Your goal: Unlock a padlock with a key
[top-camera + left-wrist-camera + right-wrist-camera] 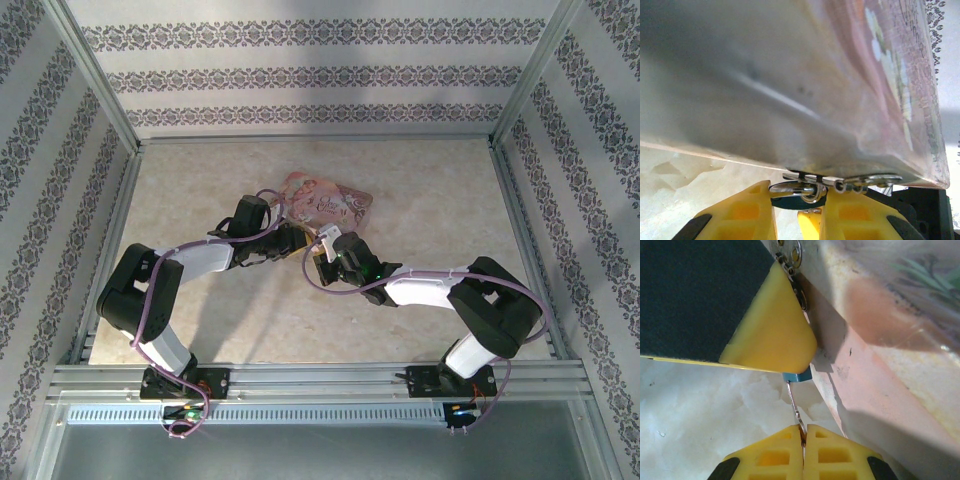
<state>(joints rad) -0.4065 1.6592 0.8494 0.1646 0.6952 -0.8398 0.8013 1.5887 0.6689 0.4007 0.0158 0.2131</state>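
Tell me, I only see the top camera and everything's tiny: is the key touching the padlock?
Observer: Yes. In the right wrist view the thin silvery key runs up to the blue padlock, meeting its underside.
Operator: Who's holding the key?
Observer: The right pincer, its yellow fingertips shut on the key's lower end.
Operator: And the padlock?
Observer: In the left wrist view the left pincer grips it, with its silvery shackle just under the edge of the pink tin.
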